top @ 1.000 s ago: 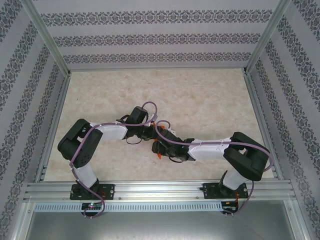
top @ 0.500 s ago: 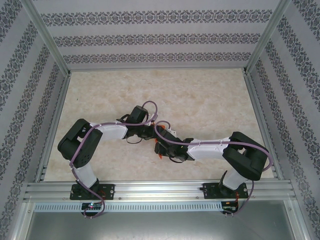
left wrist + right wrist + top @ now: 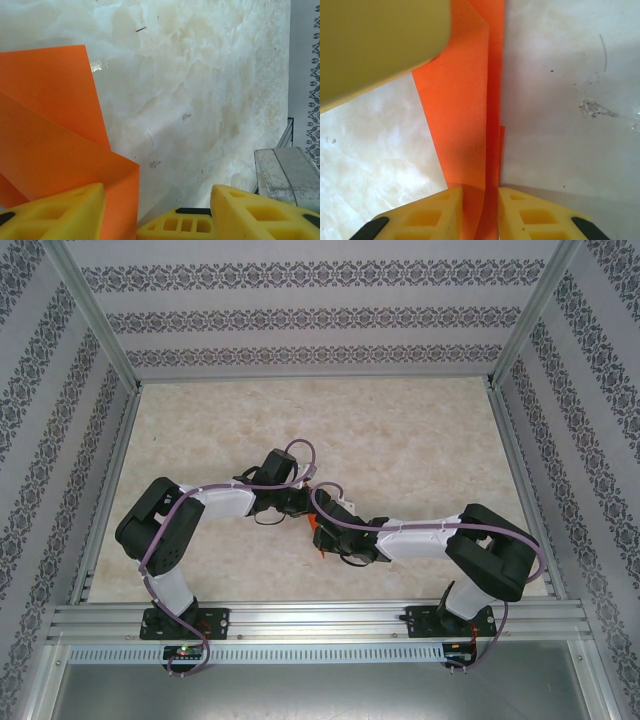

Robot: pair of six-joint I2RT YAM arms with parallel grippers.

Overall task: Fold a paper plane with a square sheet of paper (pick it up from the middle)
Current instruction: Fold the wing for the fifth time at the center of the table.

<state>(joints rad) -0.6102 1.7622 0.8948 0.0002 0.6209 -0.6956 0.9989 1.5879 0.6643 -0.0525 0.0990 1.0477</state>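
Note:
The square sheet of paper (image 3: 50, 130) is bright orange and folded into overlapping layers on the marble table. In the right wrist view a raised fold of the sheet (image 3: 460, 100) runs upright between my right gripper's (image 3: 481, 212) yellow fingers, which stand slightly apart on either side of it. My left gripper (image 3: 157, 212) is open; its left finger (image 3: 55, 212) rests over the sheet, its right finger over bare table. In the top view both grippers meet mid-table, left gripper (image 3: 298, 504) and right gripper (image 3: 324, 538), covering the sheet except small orange slivers (image 3: 317, 523).
The left gripper's finger (image 3: 380, 45) looms close in the right wrist view's upper left. An aluminium frame rail (image 3: 285, 170) lies at the table's edge. Patterned walls (image 3: 320, 315) enclose the marble tabletop (image 3: 400, 440) on three sides.
My right gripper's jaws have drawn closer together around the raised orange fold. Both arms have stayed almost in place, and the left gripper's jaws have not changed.

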